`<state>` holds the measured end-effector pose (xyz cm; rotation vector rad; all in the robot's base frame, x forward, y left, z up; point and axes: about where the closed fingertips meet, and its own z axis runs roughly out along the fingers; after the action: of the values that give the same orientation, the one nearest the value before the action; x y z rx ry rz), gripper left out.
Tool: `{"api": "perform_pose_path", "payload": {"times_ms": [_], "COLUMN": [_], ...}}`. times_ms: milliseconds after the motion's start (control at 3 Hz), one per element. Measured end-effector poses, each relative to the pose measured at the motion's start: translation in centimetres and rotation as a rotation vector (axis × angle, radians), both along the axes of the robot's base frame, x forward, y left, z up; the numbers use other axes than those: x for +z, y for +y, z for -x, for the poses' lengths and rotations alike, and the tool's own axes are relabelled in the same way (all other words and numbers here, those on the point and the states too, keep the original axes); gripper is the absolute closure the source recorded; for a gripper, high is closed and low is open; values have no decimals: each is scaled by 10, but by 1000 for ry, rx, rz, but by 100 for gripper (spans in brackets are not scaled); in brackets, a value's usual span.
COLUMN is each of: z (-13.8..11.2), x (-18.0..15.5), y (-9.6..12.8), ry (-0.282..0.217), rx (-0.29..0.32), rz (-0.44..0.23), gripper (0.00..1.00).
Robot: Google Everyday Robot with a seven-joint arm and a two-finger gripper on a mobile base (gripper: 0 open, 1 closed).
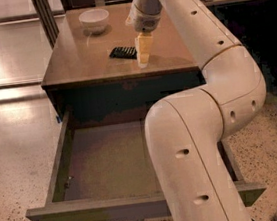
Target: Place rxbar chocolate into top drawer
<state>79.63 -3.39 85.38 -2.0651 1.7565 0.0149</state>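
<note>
The rxbar chocolate [123,53] is a small flat black bar lying on the brown cabinet top [77,64], near its middle. My gripper [143,59] hangs from the white arm just right of the bar, its pale fingers pointing down at the cabinet top and close to the bar's right end. The top drawer [109,161] is pulled fully open below the cabinet top, with a bare grey-brown bottom; the arm's large white link covers its right part.
A white bowl [94,20] stands at the back left of the cabinet top. A dark metal post [44,18] rises behind the cabinet's left corner. Speckled floor [14,163] lies left of the drawer.
</note>
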Motion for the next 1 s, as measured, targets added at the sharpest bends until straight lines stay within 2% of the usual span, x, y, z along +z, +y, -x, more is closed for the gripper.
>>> {"api": "perform_pose_path", "payload": {"times_ms": [333,667,1000], "z": [-6,-6,3], "x": [-22,-22,-27], "y": [14,14,18], "ry": [30,30,75], "rx": [6,6,7], "rz": [-29,-29,-37], "gripper": [0,0,0]}}
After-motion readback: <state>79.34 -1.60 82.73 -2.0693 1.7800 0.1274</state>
